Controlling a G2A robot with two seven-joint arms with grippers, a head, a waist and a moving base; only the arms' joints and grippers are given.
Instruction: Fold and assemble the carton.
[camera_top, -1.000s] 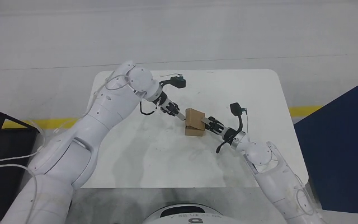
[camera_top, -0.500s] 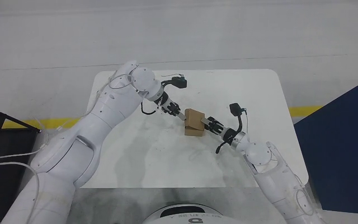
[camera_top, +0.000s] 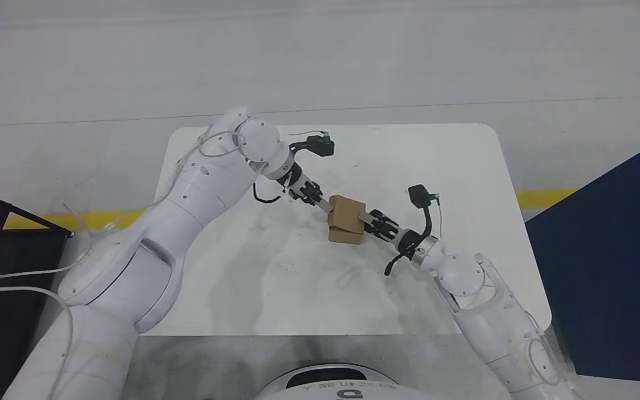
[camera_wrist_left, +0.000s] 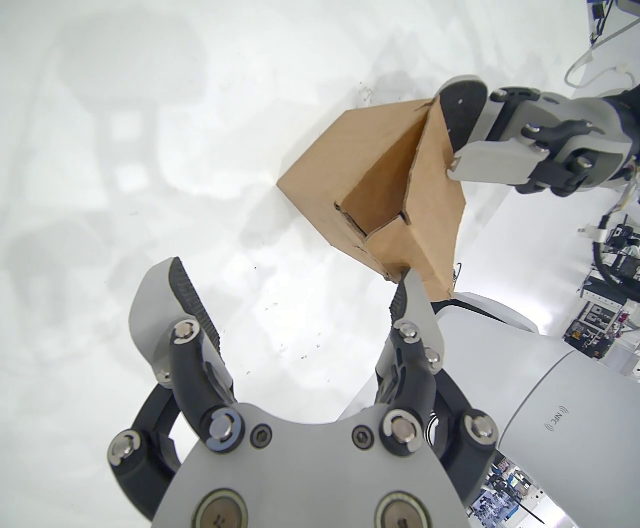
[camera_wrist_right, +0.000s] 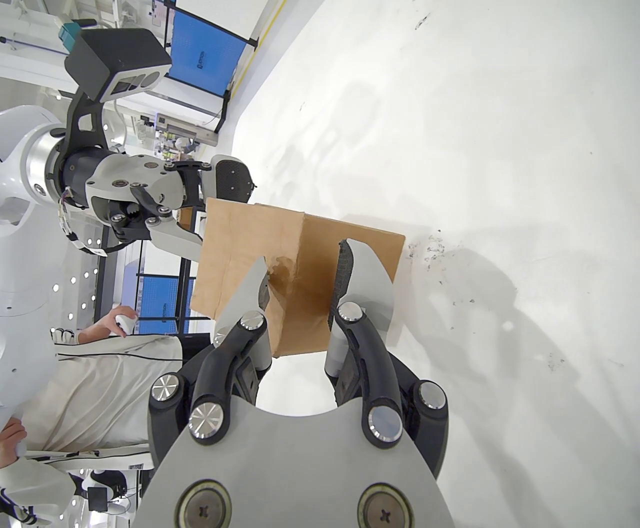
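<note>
A small brown cardboard carton (camera_top: 346, 219) lies partly folded in the middle of the white table (camera_top: 455, 160). My right gripper (camera_top: 371, 221) is part open at one of its edges; the wrist view shows its two fingers (camera_wrist_right: 361, 272) standing well apart on either side of that edge. My left gripper (camera_top: 322, 204) stands open at the opposite side. In its wrist view one fingertip (camera_wrist_left: 406, 292) touches the corner of a loose flap of the carton (camera_wrist_left: 380, 170), whose open inside faces it. The other finger (camera_wrist_left: 182, 290) hangs free over the table.
Bare table surface surrounds the carton on all sides, with a few dark scuff marks (camera_wrist_right: 430, 247) close to it. The table's edges lie well away from both grippers.
The carton and the right gripper have edged slightly to the left. The left arm's elbow has swung a little while its gripper stays at the carton.
</note>
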